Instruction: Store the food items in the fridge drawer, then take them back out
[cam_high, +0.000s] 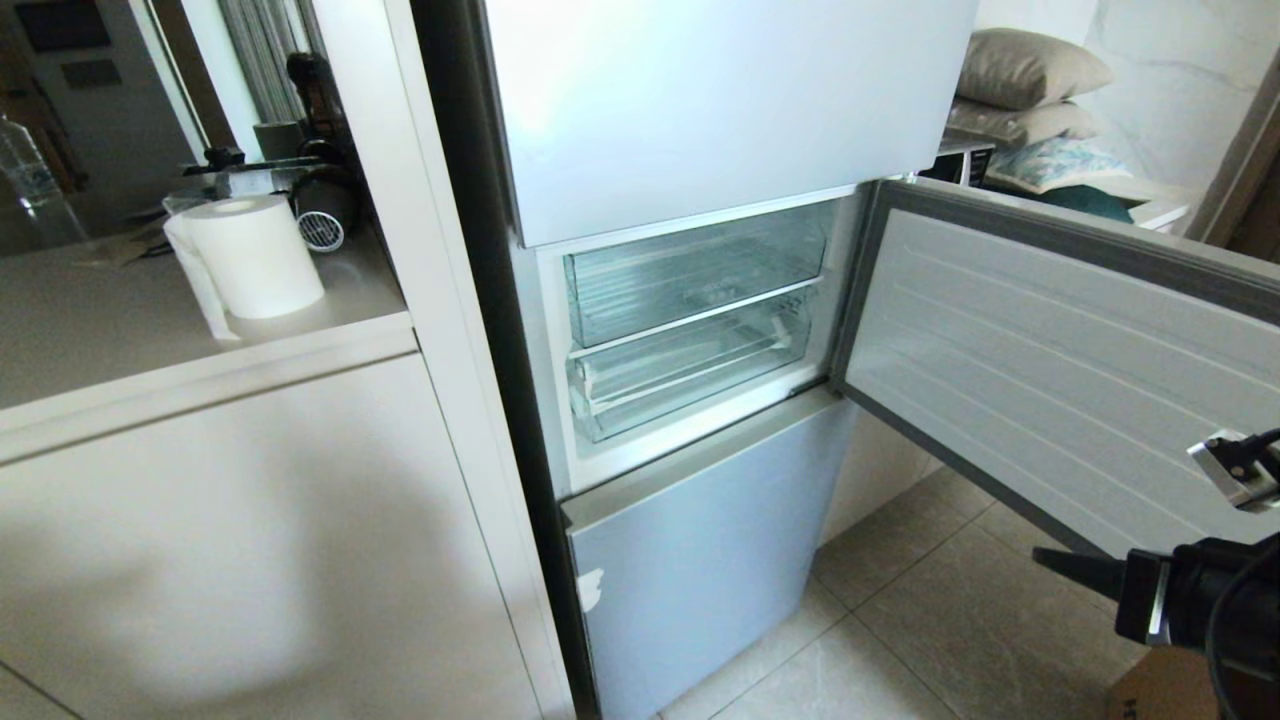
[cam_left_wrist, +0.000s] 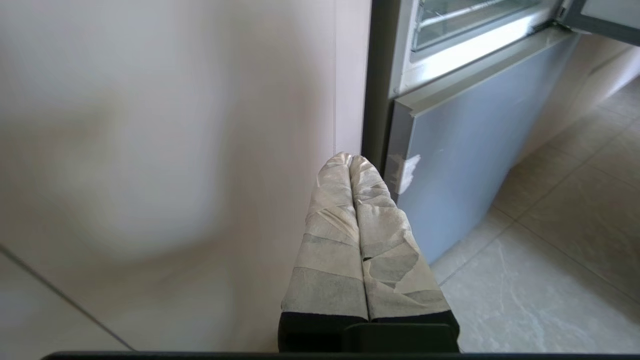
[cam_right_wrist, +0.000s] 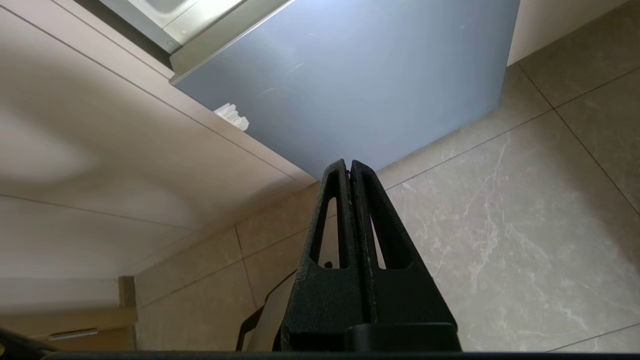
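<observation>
- Here, two clear drawers sit stacked in the open fridge compartment (cam_high: 690, 330); the lower one, the fridge drawer (cam_high: 690, 375), is pushed in, with white tape at the edge of the grey panel below.
- One fridge door (cam_high: 1060, 360) stands swung open to the right.
- One right gripper (cam_right_wrist: 350, 167) hangs low over the floor tiles (cam_right_wrist: 500, 225), fingers pressed together, holding nothing.
- One left gripper (cam_left_wrist: 350, 160), its two taped fingers together and empty, points at the cabinet side (cam_left_wrist: 175, 150).
- One paper roll (cam_high: 255, 255) stands on the counter (cam_high: 150, 340).
</observation>
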